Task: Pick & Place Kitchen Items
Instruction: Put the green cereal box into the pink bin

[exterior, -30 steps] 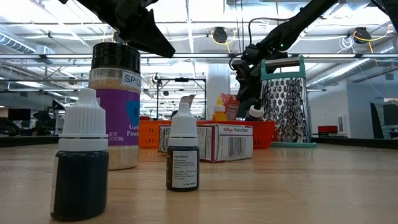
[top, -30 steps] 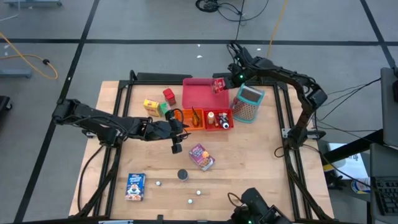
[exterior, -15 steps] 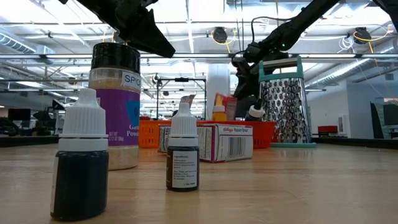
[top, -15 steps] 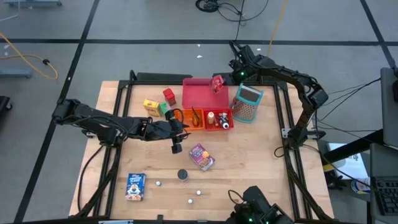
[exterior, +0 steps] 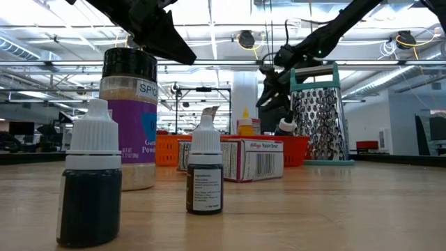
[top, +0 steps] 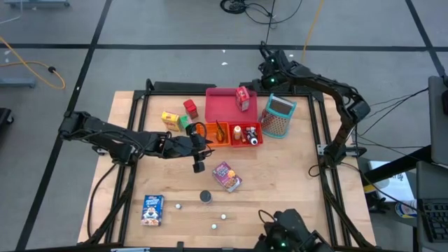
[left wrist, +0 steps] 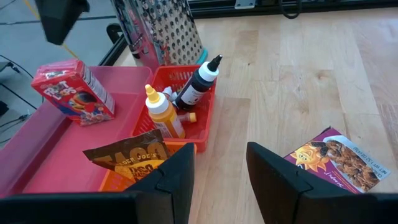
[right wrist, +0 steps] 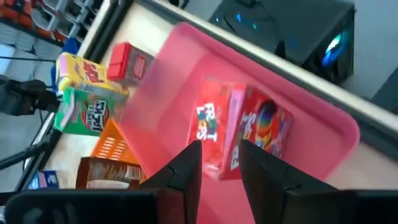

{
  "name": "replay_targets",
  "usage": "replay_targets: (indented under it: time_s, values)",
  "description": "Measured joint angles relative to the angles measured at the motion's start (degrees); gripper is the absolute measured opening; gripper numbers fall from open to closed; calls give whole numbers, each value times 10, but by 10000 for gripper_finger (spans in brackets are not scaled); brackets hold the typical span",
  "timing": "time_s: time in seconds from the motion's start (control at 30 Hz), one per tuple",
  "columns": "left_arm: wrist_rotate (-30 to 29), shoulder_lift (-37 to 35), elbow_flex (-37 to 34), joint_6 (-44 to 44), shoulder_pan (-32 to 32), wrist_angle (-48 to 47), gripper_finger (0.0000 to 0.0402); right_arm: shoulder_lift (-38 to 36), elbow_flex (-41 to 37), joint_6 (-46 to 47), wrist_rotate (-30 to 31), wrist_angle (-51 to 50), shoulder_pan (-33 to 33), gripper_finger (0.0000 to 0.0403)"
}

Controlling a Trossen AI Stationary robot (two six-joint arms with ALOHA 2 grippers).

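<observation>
Looking down, we see the right end effector (top: pixel 264 65) open above the red box (top: pixel 243 99) in the pink tray (top: pixel 220 105); the left end effector (left wrist: pixel 217 165) stands open, empty.

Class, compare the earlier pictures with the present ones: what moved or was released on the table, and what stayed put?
The right gripper let go of the red cereal box, which now stands in the pink tray, and drew back and up past the table's far edge. The left gripper, the grater and the other groceries stayed as they were.
</observation>
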Motion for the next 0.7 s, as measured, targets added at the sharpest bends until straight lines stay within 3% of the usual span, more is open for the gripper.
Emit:
replay_targets:
  time_s: [0.37, 0.7]
  values:
    - [-7, 0, 0, 1, 0, -1, 150, -118, 0, -5, -3, 64, 46, 94]
    - [-88, 0, 0, -67, -1, -6, 150, -242, 1, -24, 0, 30, 203, 93]
